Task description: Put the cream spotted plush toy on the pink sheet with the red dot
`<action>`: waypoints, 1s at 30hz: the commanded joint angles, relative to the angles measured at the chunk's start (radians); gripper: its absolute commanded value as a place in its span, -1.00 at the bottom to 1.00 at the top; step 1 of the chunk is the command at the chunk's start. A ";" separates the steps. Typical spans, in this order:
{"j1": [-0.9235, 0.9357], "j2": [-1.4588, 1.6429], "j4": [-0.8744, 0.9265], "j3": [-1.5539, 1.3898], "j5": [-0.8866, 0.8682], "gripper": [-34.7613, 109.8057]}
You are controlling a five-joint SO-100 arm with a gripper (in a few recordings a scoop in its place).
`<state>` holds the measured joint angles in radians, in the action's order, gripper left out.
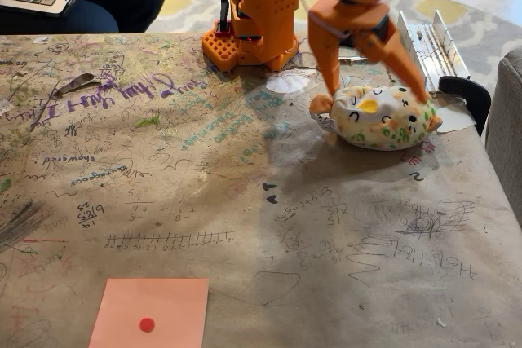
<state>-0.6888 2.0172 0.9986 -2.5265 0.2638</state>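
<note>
The orange hand (371, 97) straddles the cream spotted plush toy (379, 118), fingers apart, lining up a grasp; the pink sheet (151, 313) lies well apart.

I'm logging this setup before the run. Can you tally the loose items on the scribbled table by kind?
Plush toys: 1, the cream spotted plush toy, between the open end effector fingers.
Pink paper sheets: 1, the pink sheet with the red dot.
White paper pieces: 2, one by the arm's base, one just right of the plush.
Total: 4
</note>
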 commanded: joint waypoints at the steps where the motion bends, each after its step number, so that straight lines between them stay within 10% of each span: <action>1: 0.063 -0.040 -0.080 -0.005 -0.026 0.13; 20: -0.147 -0.298 -0.008 0.164 -0.149 0.07; 30: -0.032 -0.457 0.156 0.318 -0.143 -0.52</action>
<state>-0.7517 1.6107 1.0769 -2.1829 0.1028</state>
